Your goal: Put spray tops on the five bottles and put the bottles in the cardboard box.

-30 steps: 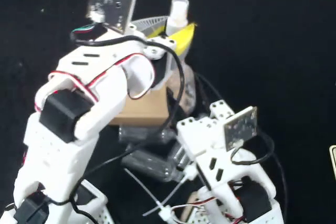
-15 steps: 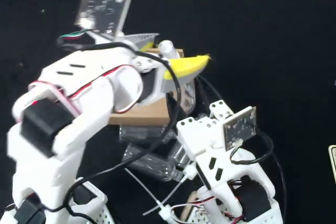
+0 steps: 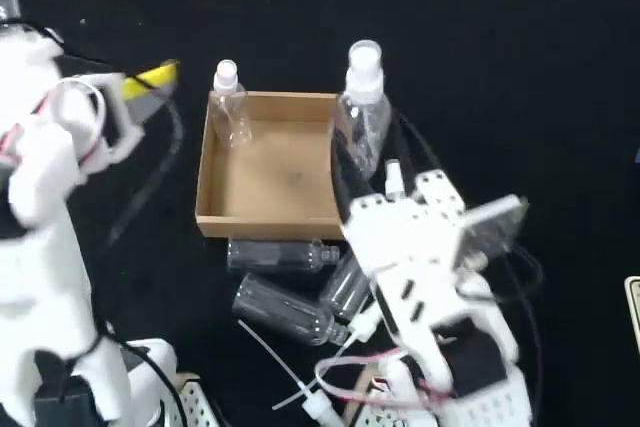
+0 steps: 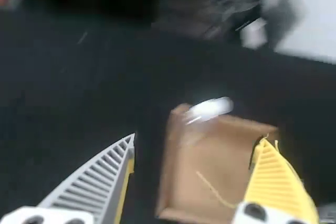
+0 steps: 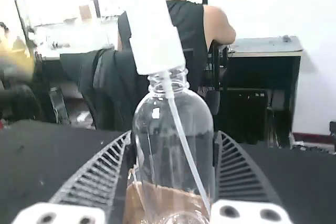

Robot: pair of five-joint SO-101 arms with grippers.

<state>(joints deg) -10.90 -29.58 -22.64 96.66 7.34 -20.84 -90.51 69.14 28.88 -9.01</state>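
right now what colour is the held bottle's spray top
White; the spray top shows best in the right wrist view.

Both arms are being shown as white shells. The left arm (image 3: 40,247), at nine o'clock, is being trailed by a black cable (image 3: 165,172) and red-and-white wires (image 3: 62,112). Its jaws are being formed by one ribbed grey finger (image 4: 94,182) and one yellow finger (image 4: 275,177). The right arm (image 3: 420,267), at five o'clock, is being crossed by black cables (image 3: 527,282). Its jaws are being shown ribbed and grey, with screw holes (image 5: 44,217) in their white mounts.
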